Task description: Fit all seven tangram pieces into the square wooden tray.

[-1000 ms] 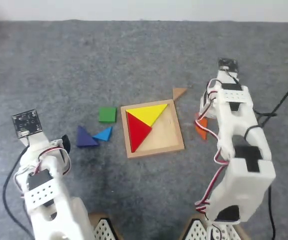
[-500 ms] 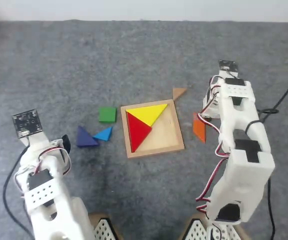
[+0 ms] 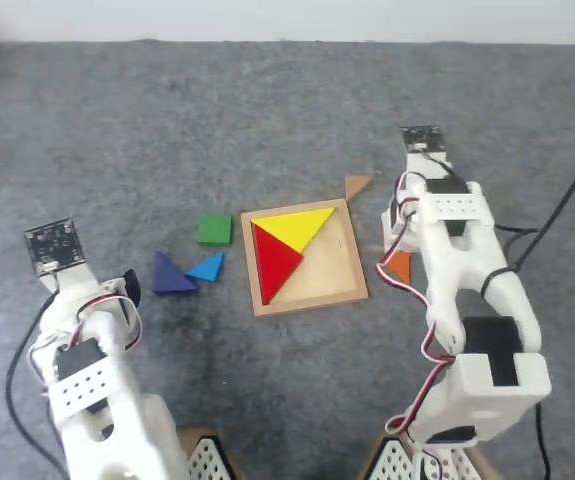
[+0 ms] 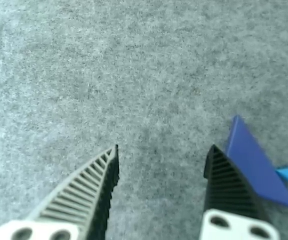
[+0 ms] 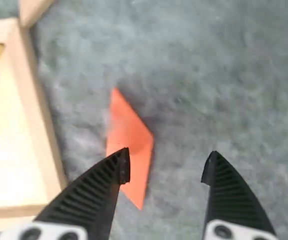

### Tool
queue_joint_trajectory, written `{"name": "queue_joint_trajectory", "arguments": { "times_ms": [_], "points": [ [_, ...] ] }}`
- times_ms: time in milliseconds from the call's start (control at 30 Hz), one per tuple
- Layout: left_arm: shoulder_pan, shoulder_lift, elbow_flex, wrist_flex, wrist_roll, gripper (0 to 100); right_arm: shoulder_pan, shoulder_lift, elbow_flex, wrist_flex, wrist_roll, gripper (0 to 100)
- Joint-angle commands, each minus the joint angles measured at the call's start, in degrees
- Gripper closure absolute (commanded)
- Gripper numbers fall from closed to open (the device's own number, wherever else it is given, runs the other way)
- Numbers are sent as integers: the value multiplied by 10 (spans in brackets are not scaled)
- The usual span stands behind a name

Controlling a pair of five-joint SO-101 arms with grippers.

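The square wooden tray (image 3: pixel 352 262) holds a yellow triangle (image 3: pixel 297 227) and a red triangle (image 3: pixel 275 258). An orange parallelogram (image 3: pixel 398 265) lies on the carpet just right of the tray, partly under the right arm. My right gripper (image 5: pixel 169 155) hovers open over the orange parallelogram (image 5: pixel 128 142), one fingertip above its edge. Left of the tray lie a green square (image 3: pixel 214 230), a dark blue triangle (image 3: pixel 170 274) and a light blue triangle (image 3: pixel 207 267). A tan triangle (image 3: pixel 358 184) sits off the tray's far right corner. My left gripper (image 4: pixel 164 150) is open beside the dark blue triangle (image 4: pixel 254 165).
Everything rests on grey carpet (image 3: pixel 167 120). The tray's wooden rim (image 5: pixel 33 105) runs close beside the orange piece. A black cable (image 3: pixel 567 195) trails at the right edge.
The right arm has swung left toward the tray and now covers more of the orange parallelogram. The left arm and the pieces have stayed put.
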Motion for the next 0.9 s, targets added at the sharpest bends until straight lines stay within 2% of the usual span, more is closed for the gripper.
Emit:
{"name": "queue_joint_trajectory", "arguments": {
  "times_ms": [0,233,433,767,867],
  "points": [
    [4,-1,-3,-13,-6,731,-4,-20,-8,-18,11,763],
    [4,-1,-3,-13,-6,731,65,86,-52,-11,44,764],
    [4,-1,-3,-13,-6,731,124,115,-94,28,67,764],
    [4,-1,-3,-13,-6,731,144,109,-102,33,69,764],
    [4,-1,-3,-13,-6,731,116,69,-100,47,69,764]
  ]
}}
